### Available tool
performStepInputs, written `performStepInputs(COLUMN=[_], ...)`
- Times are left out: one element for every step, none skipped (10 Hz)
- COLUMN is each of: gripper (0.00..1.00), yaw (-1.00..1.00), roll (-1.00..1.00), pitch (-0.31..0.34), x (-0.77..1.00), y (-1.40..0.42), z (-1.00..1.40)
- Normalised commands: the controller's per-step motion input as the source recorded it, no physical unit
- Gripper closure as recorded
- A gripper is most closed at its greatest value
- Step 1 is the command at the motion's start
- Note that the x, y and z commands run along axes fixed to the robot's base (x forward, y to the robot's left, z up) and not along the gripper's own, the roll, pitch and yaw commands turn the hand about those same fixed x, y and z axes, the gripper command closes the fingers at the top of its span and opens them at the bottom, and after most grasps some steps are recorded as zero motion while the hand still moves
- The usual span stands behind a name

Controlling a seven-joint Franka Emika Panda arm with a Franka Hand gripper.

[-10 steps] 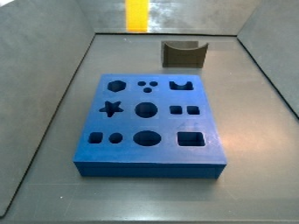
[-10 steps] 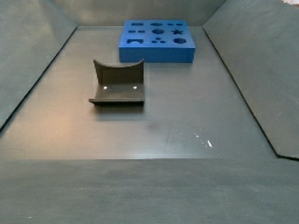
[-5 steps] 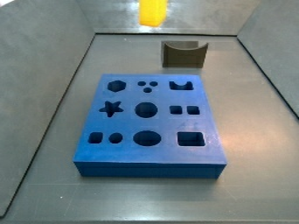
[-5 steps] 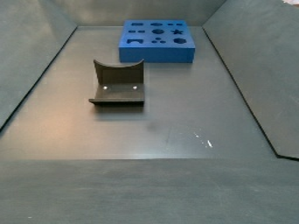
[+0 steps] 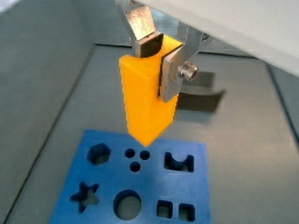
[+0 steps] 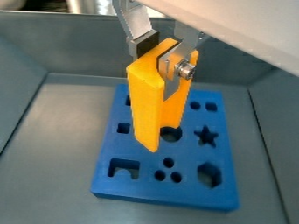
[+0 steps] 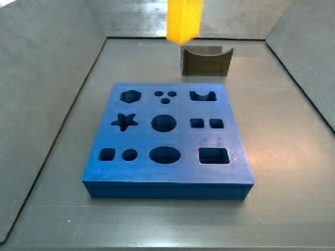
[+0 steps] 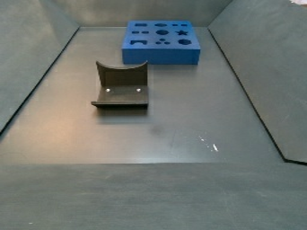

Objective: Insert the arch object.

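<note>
My gripper point(image 5: 162, 59) is shut on the arch object point(image 5: 149, 96), a bright yellow-orange elongated block that hangs upright from the silver fingers. Both wrist views show the hold; in the second the gripper point(image 6: 160, 59) grips the block point(image 6: 151, 101) near its upper end. The block's lower end hangs well above the blue board point(image 5: 158, 184), which has several shaped holes, among them a notched arch hole point(image 5: 177, 161). In a side view only the block's lower part point(image 7: 185, 20) shows, above the far end of the board point(image 7: 183, 145); the gripper is out of that frame.
The dark fixture point(image 7: 206, 61), with a curved notch on top, stands on the grey floor beyond the board. It also shows in a side view point(image 8: 121, 85), in front of the board point(image 8: 162, 57). Sloped grey walls surround the floor.
In the side view the yellow block has moved to the right and a little lower. The board and the fixture have not moved.
</note>
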Motion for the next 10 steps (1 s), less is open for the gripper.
performStepInputs(gripper=[1.00,1.00,1.00,1.00,1.00,1.00,1.00,1.00,1.00,1.00], yaw=[-0.95,-0.95,-0.94,-0.94,-0.95,-0.95,-0.89,-0.86,-0.82,-0.73], roll=[0.08,0.08,0.08,0.07,0.05,0.03,0.00,-0.01,-0.04,-0.04], pitch=[-0.003,-0.003,-0.003,-0.007,-0.010,-0.011,0.000,0.000,0.000,0.000], x=[0.21,0.20,0.20,0.20,0.19,0.17,0.25,0.32,0.35,0.25], y=[0.04,0.04,0.04,0.05,0.06,0.07,0.06,0.13,0.08,0.00], z=[-0.32,-0.33,-0.33,-0.32,-0.31,-0.27,-0.18,-0.29,-0.42,-0.41])
